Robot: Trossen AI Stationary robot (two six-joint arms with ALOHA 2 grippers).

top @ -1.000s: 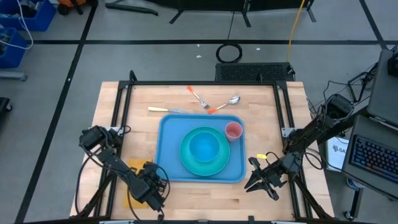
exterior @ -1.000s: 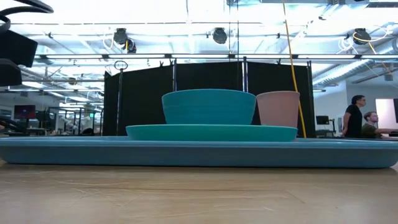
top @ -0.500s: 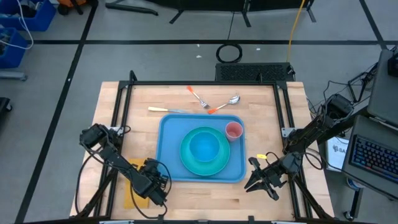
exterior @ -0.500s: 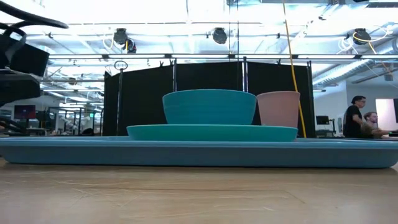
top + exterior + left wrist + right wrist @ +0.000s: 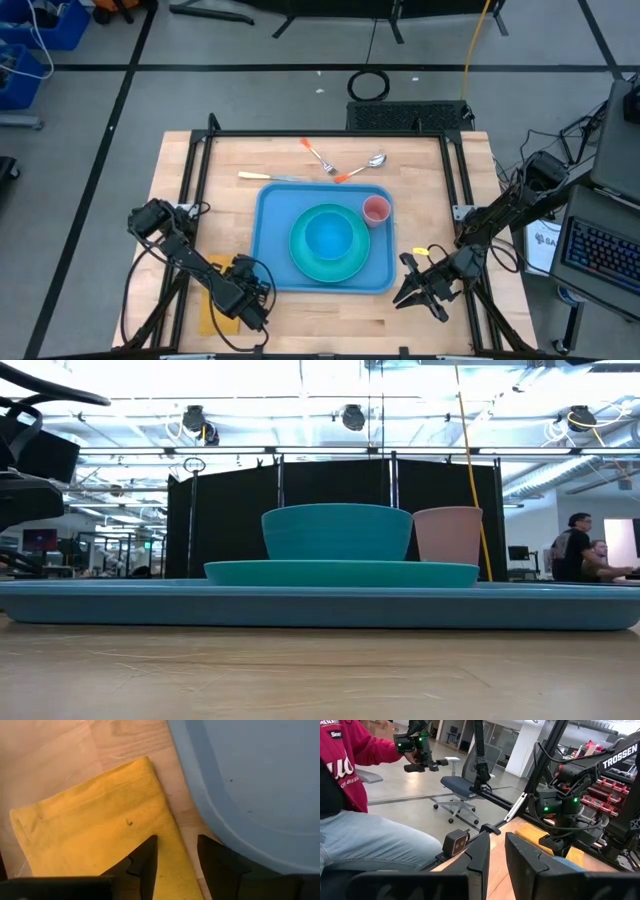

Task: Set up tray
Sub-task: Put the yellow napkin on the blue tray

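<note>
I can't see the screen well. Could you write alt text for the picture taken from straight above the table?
A light-blue tray sits mid-table holding a teal plate with a bowl and a pink cup. Beyond it lie a fork, spoon and knife. The left hand hovers over a yellow napkin; the right hand waits at the tray's other side.

The left pincer (image 5: pixel 243 297) covers much of the yellow napkin (image 5: pixel 95 840) beneath it; beside it, the tray (image 5: pixel 250 780) sits wholly inside the frame.
</note>
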